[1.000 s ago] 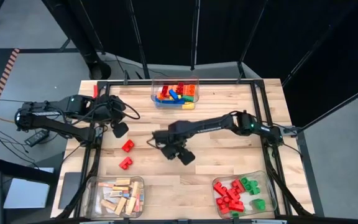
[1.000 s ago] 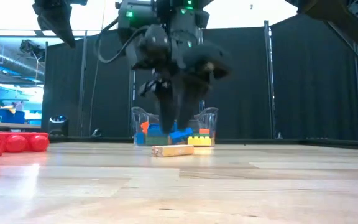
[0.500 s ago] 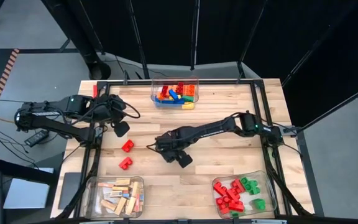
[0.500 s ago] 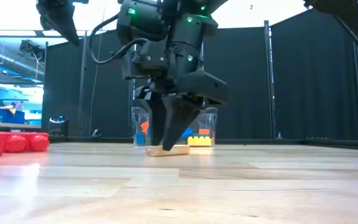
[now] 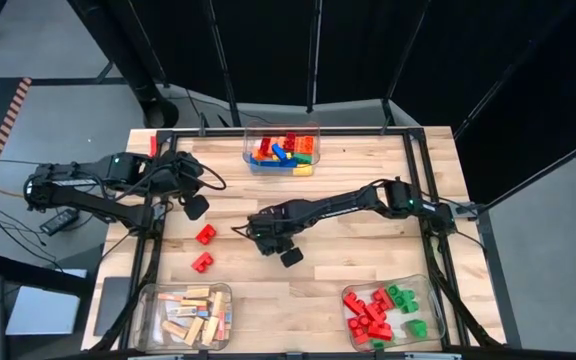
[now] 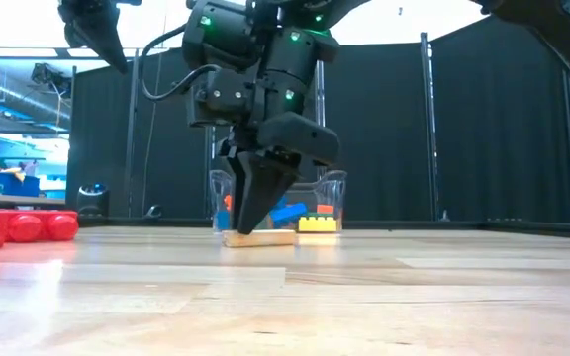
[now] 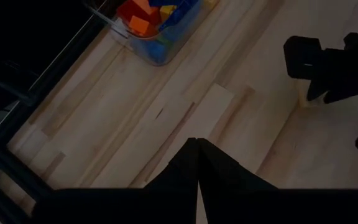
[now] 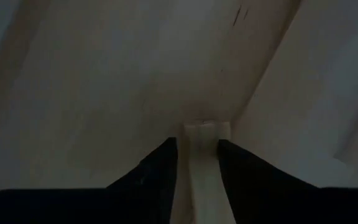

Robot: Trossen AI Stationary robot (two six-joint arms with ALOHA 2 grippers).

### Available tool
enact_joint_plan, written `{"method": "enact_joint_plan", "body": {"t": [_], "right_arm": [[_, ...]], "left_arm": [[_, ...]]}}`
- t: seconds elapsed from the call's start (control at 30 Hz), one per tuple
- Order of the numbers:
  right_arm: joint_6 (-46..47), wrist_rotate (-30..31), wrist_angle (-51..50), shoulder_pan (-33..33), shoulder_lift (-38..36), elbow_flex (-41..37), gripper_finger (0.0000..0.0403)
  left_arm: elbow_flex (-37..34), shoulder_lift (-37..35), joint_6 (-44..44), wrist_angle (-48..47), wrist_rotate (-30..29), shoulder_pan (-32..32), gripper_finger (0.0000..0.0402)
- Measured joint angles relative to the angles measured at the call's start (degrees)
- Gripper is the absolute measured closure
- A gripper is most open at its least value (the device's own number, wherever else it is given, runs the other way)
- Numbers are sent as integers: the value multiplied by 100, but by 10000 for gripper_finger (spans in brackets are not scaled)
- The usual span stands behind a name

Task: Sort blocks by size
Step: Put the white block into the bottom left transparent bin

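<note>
Wooden bar [image 8: 202, 163] on table [image 5: 368, 265], frame centre; right gripper [image 6: 253, 220] has lowered, fingers narrowed onto it.
Left gripper [image 7: 197, 163] shut, upper left; only right wrist view shows the bar between fingers.

Table [image 5: 368, 255]: pale planked wood, smooth satin finish. Bar [image 6: 258, 238]: plain matt wood. Bins [image 5: 268, 158]: clear glossy plastic. Studded bricks [image 5: 205, 235]: glossy plastic.

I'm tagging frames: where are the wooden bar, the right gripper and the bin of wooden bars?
wooden bar [image 6: 260, 238]: low view, its side face.
right gripper [image 6: 250, 220]: low view, between fingertips.
bin of wooden bars [image 5: 149, 296]: high view, rim.
</note>
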Motion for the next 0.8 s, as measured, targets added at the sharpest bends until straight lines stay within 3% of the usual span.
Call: {"method": "enact_joint_plan", "body": {"t": [0.47,0.63,0.8], "right_arm": [[-220,-88,-39,-27,-131,-1,111],[-299,-293,321,-155,-130,-591,115],[-219,-256,573,-191,-201,-1035,166]], "left_arm": [[0,0,0,-2,16,0,388],[0,0,0,-3,16,0,388],[0,0,0,-4,16,0,388]]}}
